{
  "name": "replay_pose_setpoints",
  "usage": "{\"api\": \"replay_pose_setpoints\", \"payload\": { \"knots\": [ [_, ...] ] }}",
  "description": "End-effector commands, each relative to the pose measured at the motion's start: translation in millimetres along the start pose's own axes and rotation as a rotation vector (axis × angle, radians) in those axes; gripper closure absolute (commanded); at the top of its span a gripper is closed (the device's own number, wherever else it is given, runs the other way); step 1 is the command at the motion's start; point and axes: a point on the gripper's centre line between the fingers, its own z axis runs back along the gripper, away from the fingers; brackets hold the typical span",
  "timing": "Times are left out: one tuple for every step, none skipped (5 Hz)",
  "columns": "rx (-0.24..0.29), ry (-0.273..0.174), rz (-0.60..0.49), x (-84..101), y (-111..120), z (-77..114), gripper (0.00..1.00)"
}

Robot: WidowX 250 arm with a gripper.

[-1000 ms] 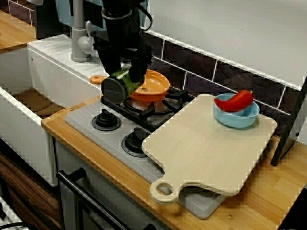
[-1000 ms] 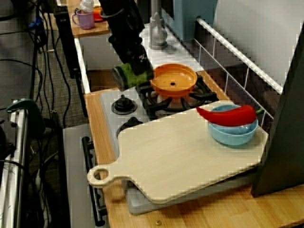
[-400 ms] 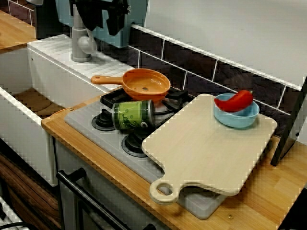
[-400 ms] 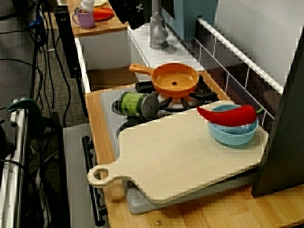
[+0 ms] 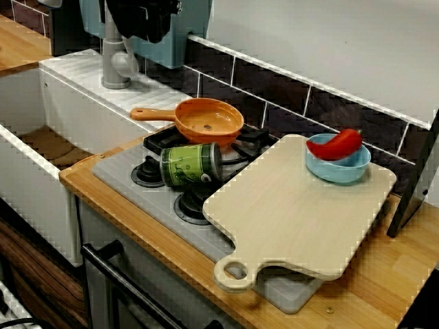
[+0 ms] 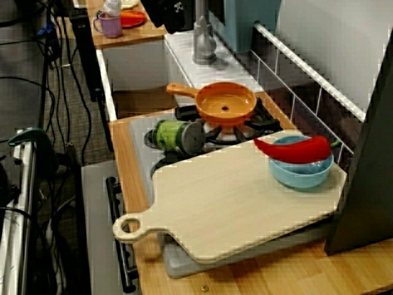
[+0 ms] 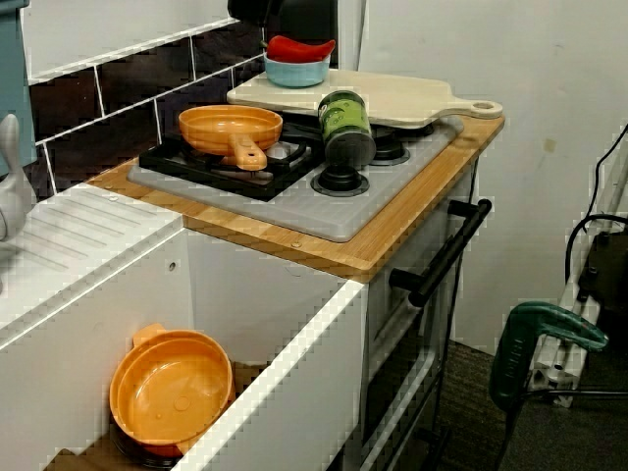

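Observation:
A green can (image 5: 191,164) lies on its side on the stove's front burner, its dark lid toward the knobs; it also shows from the side (image 6: 175,135) and from the sink end (image 7: 345,128). Nothing touches it. Just behind it an orange pan (image 5: 209,120) sits on the back burner, handle pointing left. My gripper (image 5: 144,20) hangs high above the tap, cut off by the top edge, well clear of the can. Its fingers merge into one dark mass. From the side only its dark lower part (image 6: 169,12) shows.
A pale cutting board (image 5: 295,205) covers the stove's right half, and a blue bowl (image 5: 339,170) holding a red pepper (image 5: 336,144) sits on it. A grey tap (image 5: 116,62) stands left of the pan. An orange bowl (image 7: 172,392) lies in the sink. A black stand (image 5: 411,192) is at far right.
A second ago my gripper held the can beside the pan. Since then it let go and rose to the top edge. The can now lies on the front burner.

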Motion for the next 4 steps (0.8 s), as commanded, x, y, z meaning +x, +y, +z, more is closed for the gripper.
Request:
{"api": "replay_pose_setpoints", "payload": {
  "knots": [
    [-0.019, -0.085, -0.111, -13.1, -22, -3.2, 0.00],
    [-0.064, -0.142, -0.235, -23.6, -36, -5.2, 0.00],
    [-0.095, -0.158, -0.471, -29.4, -45, -9.6, 0.00],
    [-0.176, -0.157, -0.709, -32.2, -56, -16.2, 0.00]
  ]
}}
